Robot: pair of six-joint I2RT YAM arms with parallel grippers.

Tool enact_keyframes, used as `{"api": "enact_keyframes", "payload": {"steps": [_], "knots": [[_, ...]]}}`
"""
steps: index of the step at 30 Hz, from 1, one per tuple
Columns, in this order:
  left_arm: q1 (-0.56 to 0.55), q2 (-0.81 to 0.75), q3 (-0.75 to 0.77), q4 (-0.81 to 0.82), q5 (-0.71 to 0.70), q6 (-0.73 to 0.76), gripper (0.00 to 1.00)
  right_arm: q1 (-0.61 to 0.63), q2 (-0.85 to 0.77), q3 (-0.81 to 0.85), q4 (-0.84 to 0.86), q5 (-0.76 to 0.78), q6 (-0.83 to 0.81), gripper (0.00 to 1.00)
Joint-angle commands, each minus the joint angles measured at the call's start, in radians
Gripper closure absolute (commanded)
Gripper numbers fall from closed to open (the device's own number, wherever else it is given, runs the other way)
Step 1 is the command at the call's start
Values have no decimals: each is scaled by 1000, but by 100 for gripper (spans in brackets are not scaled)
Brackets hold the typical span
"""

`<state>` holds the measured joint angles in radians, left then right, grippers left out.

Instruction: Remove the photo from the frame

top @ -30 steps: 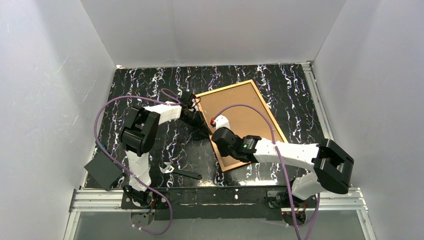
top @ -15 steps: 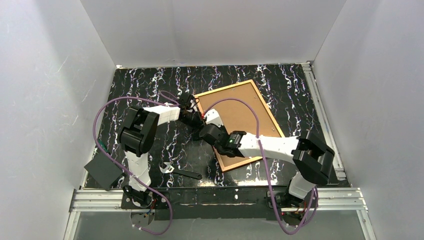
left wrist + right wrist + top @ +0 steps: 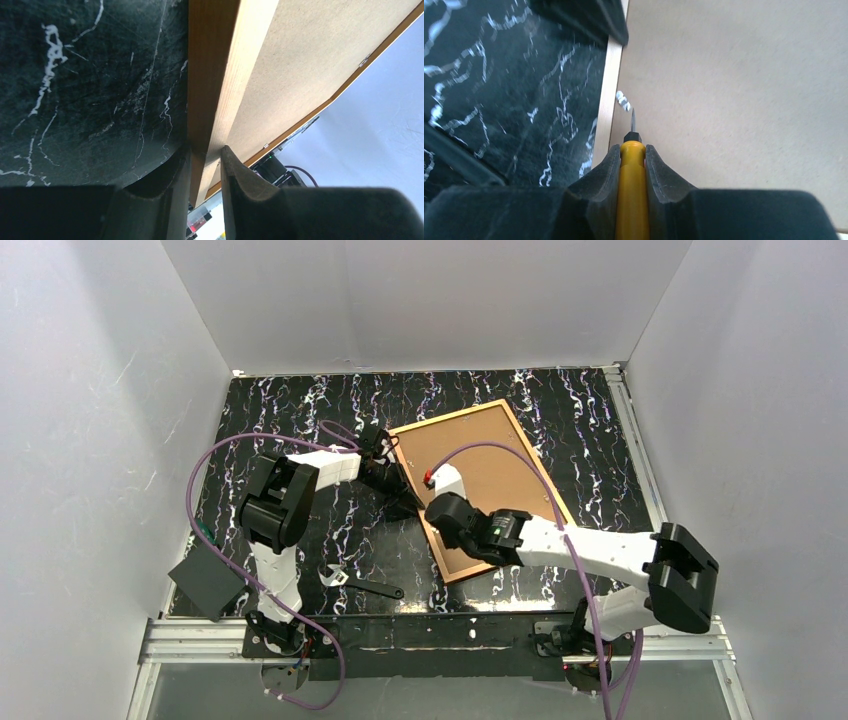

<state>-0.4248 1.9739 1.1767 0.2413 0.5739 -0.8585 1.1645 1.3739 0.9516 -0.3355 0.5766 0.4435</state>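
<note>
The frame [image 3: 548, 483] lies face down on the black marbled table, so the photo's tan board back [image 3: 490, 475] faces up and its picture side is hidden. My left gripper [image 3: 402, 492] is shut on the frame's left wooden rail [image 3: 210, 75], one finger [image 3: 177, 170] outside the rail and the other on the board [image 3: 300, 65]. My right gripper [image 3: 437, 508] is shut on a yellow-handled screwdriver [image 3: 631, 190]. Its tip [image 3: 633, 117] rests on the board [image 3: 734, 90] beside the rail [image 3: 611, 85], next to a small metal tab [image 3: 623, 100].
A wrench [image 3: 360, 583] lies near the front edge, left of the frame's near corner. A dark grey block [image 3: 207, 583] sits at the front left corner. White walls close in three sides. My left finger [image 3: 589, 17] is just ahead of the screwdriver.
My right arm swung left along the frame's left rail, then came back down-right to nearly where it was a second ago. The left arm and the frame have not moved.
</note>
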Motion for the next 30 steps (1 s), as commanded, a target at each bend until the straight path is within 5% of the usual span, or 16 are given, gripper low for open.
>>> {"api": "enact_keyframes", "payload": {"steps": [1,30], "knots": [[3,56,-40,-190,-144,36,100,30,39,-24,-28,-23,65,99],[2,51,-54,-188,-143,35,100,53,340,192,-126,205,40,99]]}}
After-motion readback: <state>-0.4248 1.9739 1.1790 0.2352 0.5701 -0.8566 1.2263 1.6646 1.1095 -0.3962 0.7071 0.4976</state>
